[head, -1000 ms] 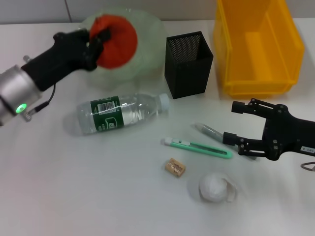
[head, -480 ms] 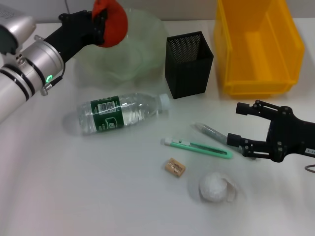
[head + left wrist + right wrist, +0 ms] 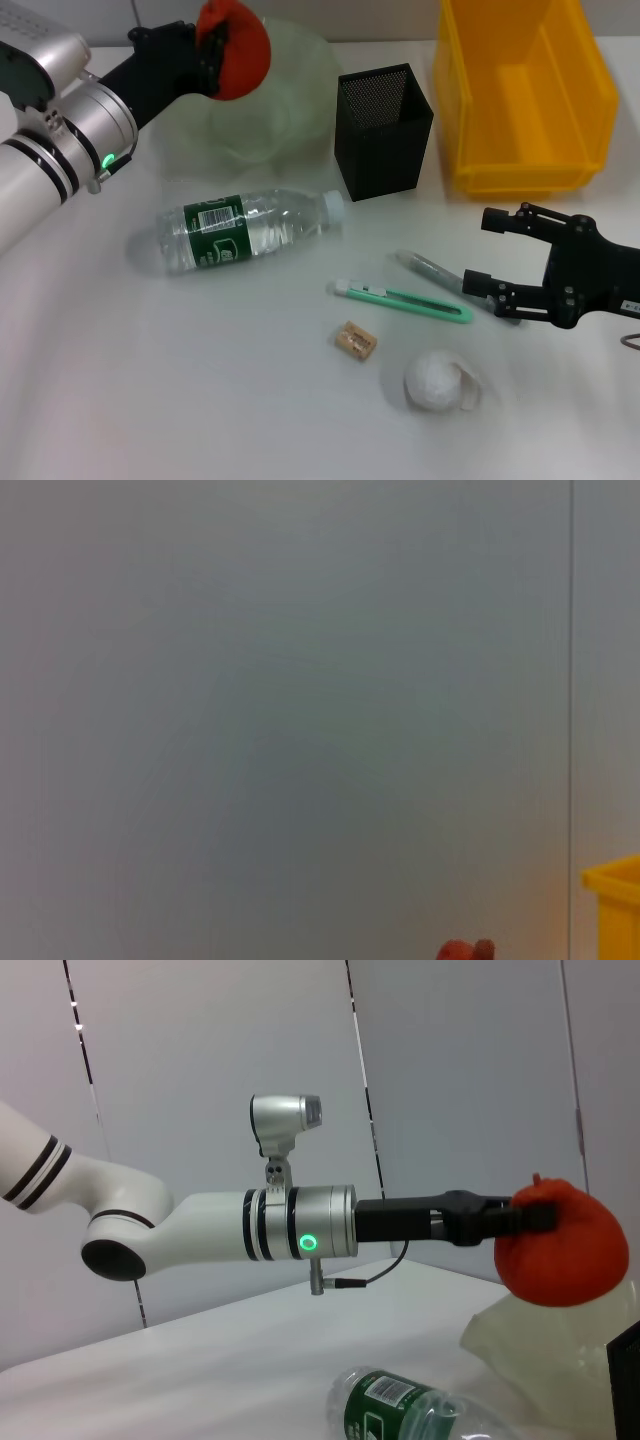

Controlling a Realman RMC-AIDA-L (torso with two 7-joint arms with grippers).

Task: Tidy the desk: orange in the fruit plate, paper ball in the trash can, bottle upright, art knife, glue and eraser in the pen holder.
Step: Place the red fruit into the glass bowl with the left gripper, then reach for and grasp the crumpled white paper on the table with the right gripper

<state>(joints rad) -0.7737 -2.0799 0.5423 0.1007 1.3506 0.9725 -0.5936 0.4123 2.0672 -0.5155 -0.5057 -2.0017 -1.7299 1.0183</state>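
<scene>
The orange (image 3: 240, 48) is red-orange. The plate (image 3: 270, 110) is translucent pale green. The holder (image 3: 384, 130) is black mesh, the bin (image 3: 520, 95) bright yellow. The bottle (image 3: 250, 228) is clear with a green label and white cap. The knife (image 3: 405, 300) is green, the eraser (image 3: 356, 341) tan, the paper ball (image 3: 437, 382) white, the desk (image 3: 200, 380) white. Both tools are black: left (image 3: 205, 50), right (image 3: 490, 255).

A pale grey panelled wall (image 3: 200, 1080) stands behind the work area, split by thin dark vertical seams (image 3: 362, 1090). The left wrist view is almost filled by the same plain wall, with one seam (image 3: 571, 680) running down near its edge.
</scene>
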